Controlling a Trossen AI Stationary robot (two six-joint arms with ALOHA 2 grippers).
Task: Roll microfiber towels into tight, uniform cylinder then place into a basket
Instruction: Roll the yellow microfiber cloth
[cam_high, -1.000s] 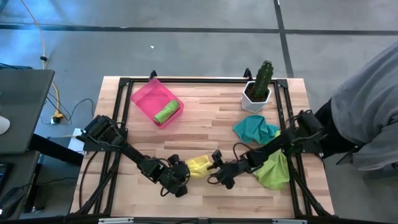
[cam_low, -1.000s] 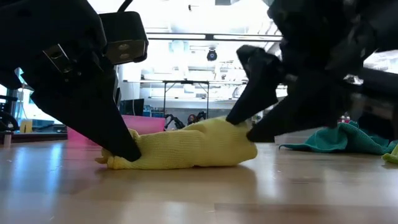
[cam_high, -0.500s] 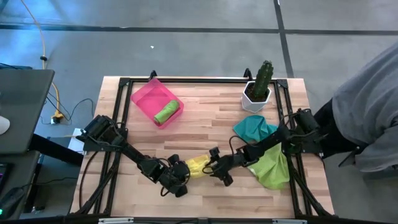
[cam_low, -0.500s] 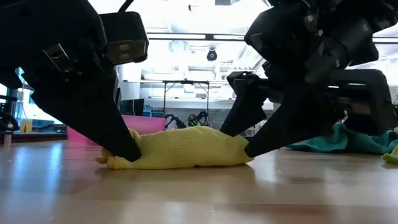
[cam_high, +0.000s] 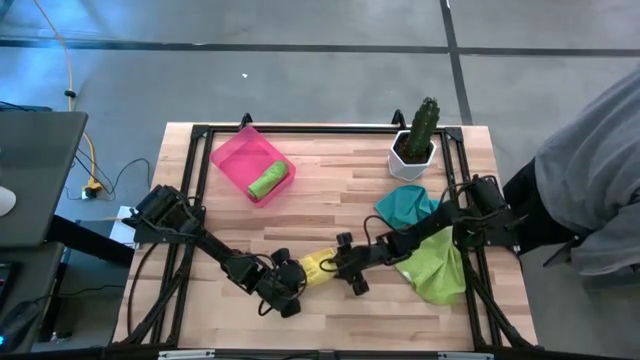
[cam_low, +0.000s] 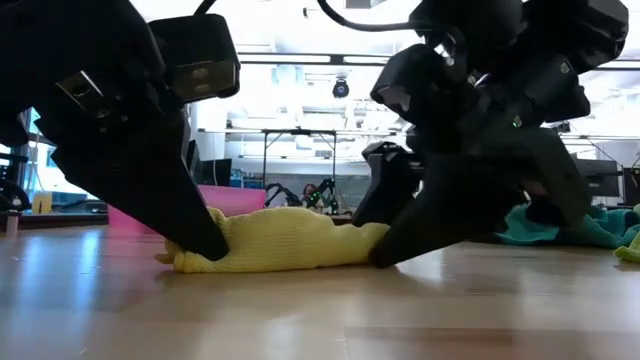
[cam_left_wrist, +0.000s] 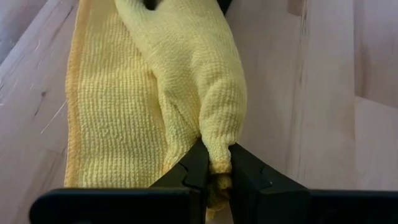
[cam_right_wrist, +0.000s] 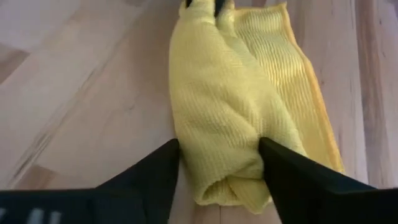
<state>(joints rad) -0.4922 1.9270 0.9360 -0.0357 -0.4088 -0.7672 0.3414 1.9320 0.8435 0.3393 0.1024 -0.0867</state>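
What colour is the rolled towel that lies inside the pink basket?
Lime green. The rolled towel in the pink basket shows best in the high view.

Ribbed, nubby yellow cloth towel (cam_left_wrist: 186, 93), smooth pale wood table (cam_high: 330, 190) with slight sheen, glossy pink plastic basket (cam_high: 232, 158)

place: lab/workshop | cues: concrete floor (cam_high: 300, 80); framed wooden table (cam_high: 330, 190); ceiling strip lights (cam_low: 300, 60)

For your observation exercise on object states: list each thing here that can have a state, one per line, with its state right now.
Yellow towel: partly rolled, lying on the table, pinched at one end.
Left gripper: shut on the yellow towel's end.
Right gripper: open, straddling the roll's other end.
Pink basket: holds one rolled lime green towel.
Teal towel: crumpled, unrolled.
Large green towel: crumpled, unrolled.
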